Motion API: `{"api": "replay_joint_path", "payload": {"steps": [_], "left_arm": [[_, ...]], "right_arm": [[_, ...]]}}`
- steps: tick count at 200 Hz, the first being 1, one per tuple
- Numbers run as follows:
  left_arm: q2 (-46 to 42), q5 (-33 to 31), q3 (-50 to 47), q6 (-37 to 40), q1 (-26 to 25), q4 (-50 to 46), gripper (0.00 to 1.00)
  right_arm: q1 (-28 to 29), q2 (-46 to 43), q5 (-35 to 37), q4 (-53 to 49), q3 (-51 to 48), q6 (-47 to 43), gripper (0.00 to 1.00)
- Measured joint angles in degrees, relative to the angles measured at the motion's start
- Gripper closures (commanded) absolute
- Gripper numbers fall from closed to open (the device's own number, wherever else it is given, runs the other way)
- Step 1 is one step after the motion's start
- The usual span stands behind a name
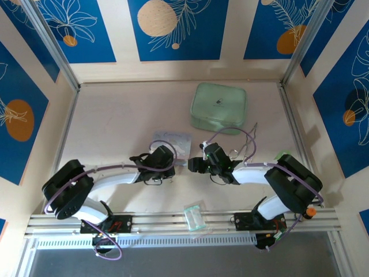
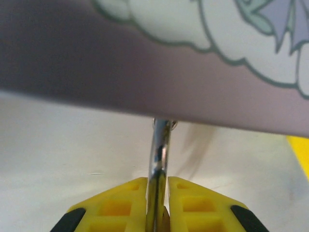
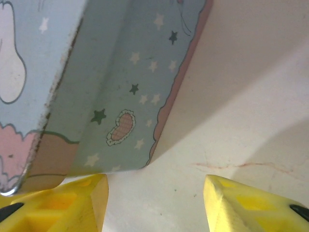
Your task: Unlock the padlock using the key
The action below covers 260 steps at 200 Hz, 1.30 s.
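Blue floral panels wall a pale bench (image 1: pixel 115 115), with a green pouch (image 1: pixel 219 108) at one o'clock and a clear packet (image 1: pixel 172 141) close to centre. Near the centre the left end effector (image 2: pixel 158 186) is clamped narrow on the padlock (image 2: pixel 158 154), gripping its silver shackle, which runs toward twelve o'clock to the lower edge of the tin (image 2: pixel 203 34). Facing it, the right end effector (image 3: pixel 154 193) stands about half wide with nothing between its fingers, the tin at its eleven o'clock.
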Motion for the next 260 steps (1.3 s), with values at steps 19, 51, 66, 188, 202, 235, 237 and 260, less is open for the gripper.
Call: {"api": "replay_joint_path", "payload": {"steps": [19, 51, 66, 188, 202, 235, 237, 260], "left_arm": [[0.79, -0.83, 0.61, 1.81, 0.04, -1.95, 1.00], [2.43, -2.78, 1.49, 4.15, 0.17, -5.11, 1.00], [3.41, -3.78, 2.58, 5.14, 0.17, -6.58, 1.00], [6.64, -8.70, 6.43, 7.32, -0.55, -11.52, 0.90], [7.15, -9.64, 7.10, 7.32, -0.90, -12.31, 0.89], [7.78, -12.48, 7.76, 7.30, -1.99, -13.33, 0.85], [7.78, -12.61, 7.76, 7.26, -2.05, -13.38, 0.84], [8.00, -14.43, 7.80, 7.28, -2.84, -13.68, 0.80]], "right_arm": [[1.44, 0.63, 1.44, -0.07, 1.01, -0.15, 0.42], [4.37, 0.83, 3.10, 1.29, 1.53, -0.59, 0.41], [4.68, 0.83, 3.15, 2.08, 1.53, -0.59, 0.41], [5.79, 4.59, 3.37, 4.09, 2.29, 0.09, 0.41], [5.79, 4.59, 3.37, 4.37, 2.29, 0.09, 0.41], [5.79, 4.59, 3.45, 4.48, 2.27, 0.42, 0.41], [5.79, 4.59, 3.52, 4.48, 2.27, 0.52, 0.41], [5.79, 4.59, 3.89, 4.46, 2.25, 1.16, 0.41]]}}
